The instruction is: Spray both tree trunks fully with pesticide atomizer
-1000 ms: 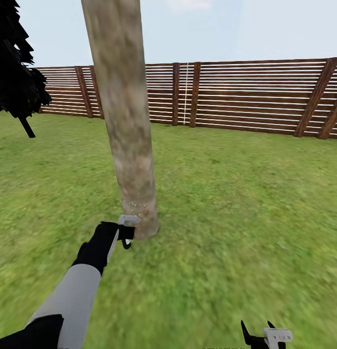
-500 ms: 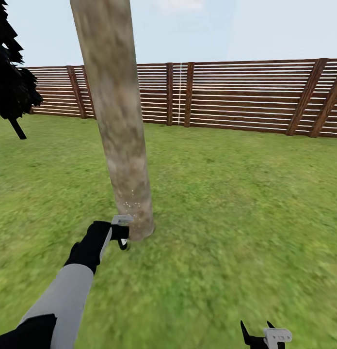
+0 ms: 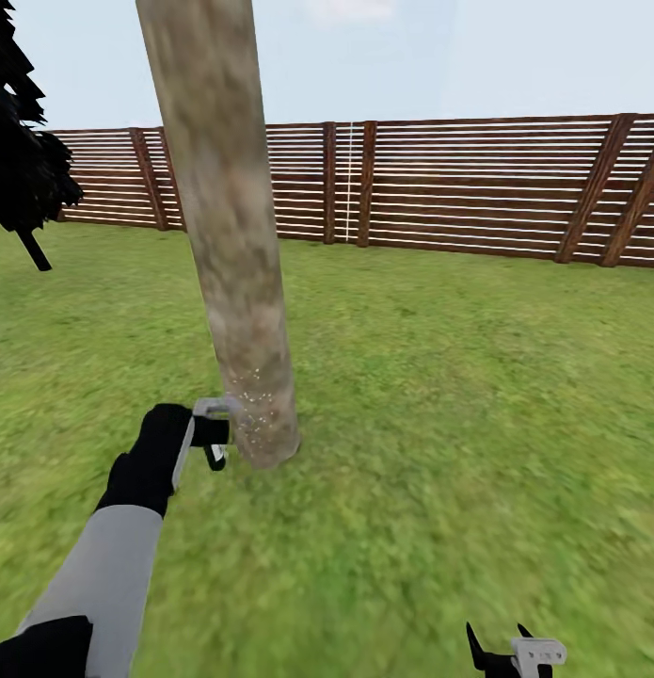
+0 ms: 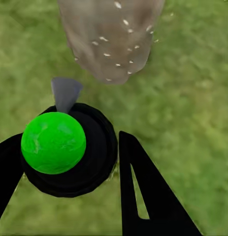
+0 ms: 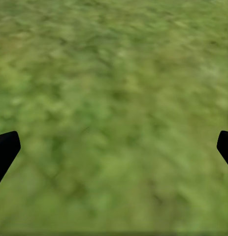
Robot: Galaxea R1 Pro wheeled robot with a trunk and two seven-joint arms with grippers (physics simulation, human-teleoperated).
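- Head view: left tool (image 3: 214,443) just beside tree trunk (image 3: 234,282) base, white specks on bark.
- Left wrist view: fingers (image 4: 148,196) clamp the pesticide atomizer (image 4: 69,150).
- Right tool (image 5: 114,147): spread wide, empty, over grass (image 5: 114,73).

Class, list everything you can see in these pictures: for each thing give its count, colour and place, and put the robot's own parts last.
tree trunk: one, pale grey-brown and mottled, centre-left on the grass, pale specks near its base.
dark tree: one, black foliage, far left by the fence.
fence: one, brown horizontal slats, across the back.
grass: green, covering the ground.
sky: pale blue, above the fence.
pesticide atomizer: one, black with a green top, between the left tool's fingers, facing the trunk base.
left tool: one, black and grey, beside the trunk base.
right tool: one, black and white, bottom right, over grass, open.
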